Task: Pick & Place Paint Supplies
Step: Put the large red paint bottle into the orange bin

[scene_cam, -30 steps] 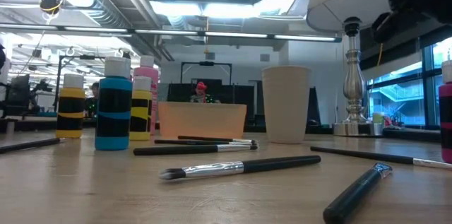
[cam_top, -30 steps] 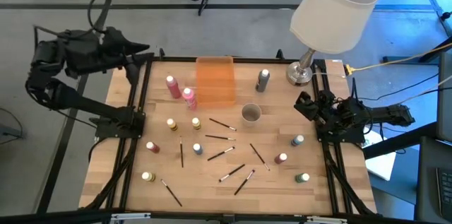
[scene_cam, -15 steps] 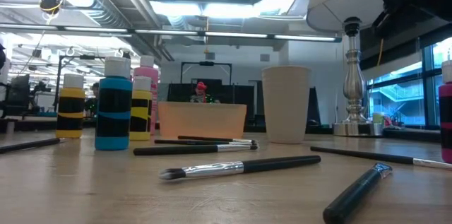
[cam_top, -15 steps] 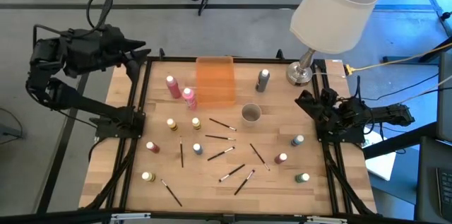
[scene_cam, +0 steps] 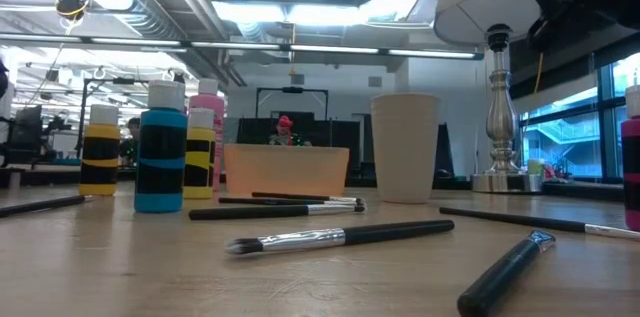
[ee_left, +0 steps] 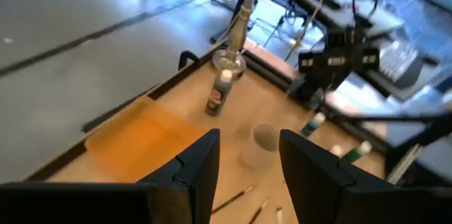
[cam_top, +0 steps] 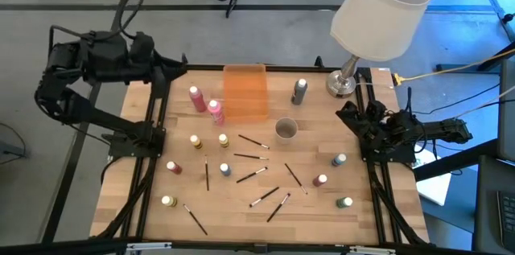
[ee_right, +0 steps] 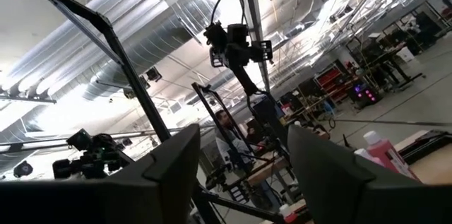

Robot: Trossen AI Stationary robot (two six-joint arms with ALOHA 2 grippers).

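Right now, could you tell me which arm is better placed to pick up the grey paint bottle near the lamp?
Probably the right. The right gripper sits at the table's right edge with fingers open, close to the grey paint bottle. The left gripper, also open, hangs over the far left corner, with the orange tray between.

The desk [cam_top: 322, 219] is pale planked wood with a matt finish, the tray [cam_top: 245, 92] translucent orange plastic, the lamp base [cam_top: 342, 84] polished metal, its shade [cam_top: 382, 10] matt cloth.
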